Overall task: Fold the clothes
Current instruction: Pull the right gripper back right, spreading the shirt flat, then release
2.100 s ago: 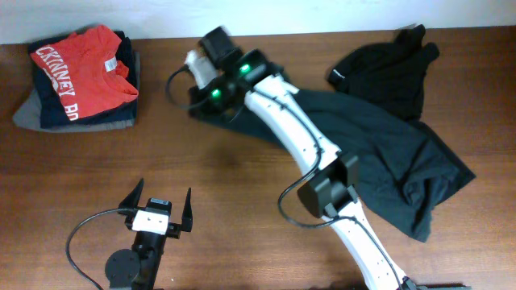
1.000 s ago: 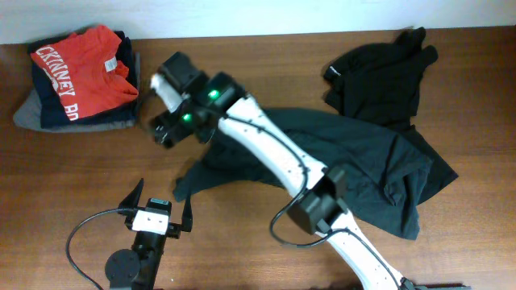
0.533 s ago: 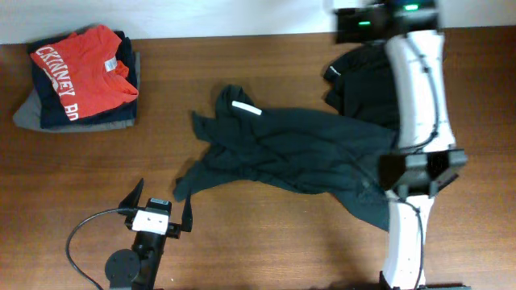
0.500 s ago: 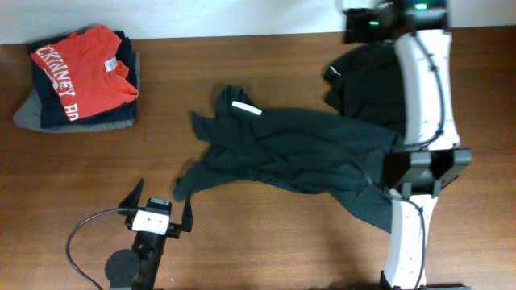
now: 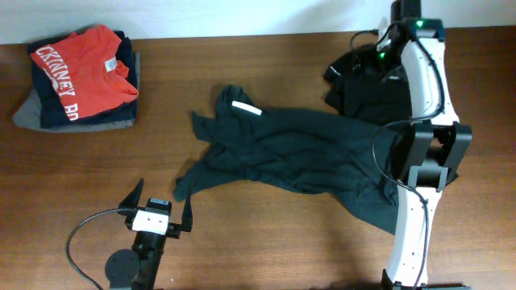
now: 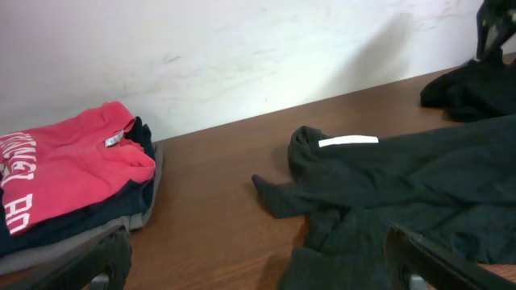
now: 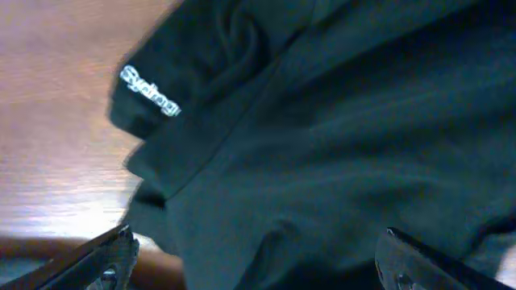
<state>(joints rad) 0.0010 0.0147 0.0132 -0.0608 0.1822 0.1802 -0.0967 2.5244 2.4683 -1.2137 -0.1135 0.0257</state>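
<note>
A dark grey-green T-shirt (image 5: pixel 298 157) lies crumpled across the middle of the table, its small white tag (image 5: pixel 246 108) facing up. A black garment (image 5: pixel 367 84) is bunched at the back right. My right gripper (image 5: pixel 379 50) hovers over the black garment's far edge. In the right wrist view this gripper (image 7: pixel 258 274) is open above black cloth (image 7: pixel 322 161) with white lettering (image 7: pixel 151 90), holding nothing. My left gripper (image 5: pixel 161 211) rests open near the front left. In its own view the left gripper (image 6: pixel 258 274) faces the grey-green shirt (image 6: pixel 403 185) and the shirt's tag (image 6: pixel 348 141).
A stack of folded shirts with a red one with white lettering on top (image 5: pixel 81 72) sits at the back left, and is also seen as the red shirt (image 6: pixel 64 173) in the left wrist view. The pale wall (image 6: pixel 242 48) bounds the table's far edge. The right arm's white links (image 5: pixel 423 161) run along the right side.
My right arm has swung from the table's left-middle to the back right, above the black garment. The grey-green shirt, dragged leftward, now lies released. The left arm has not moved.
</note>
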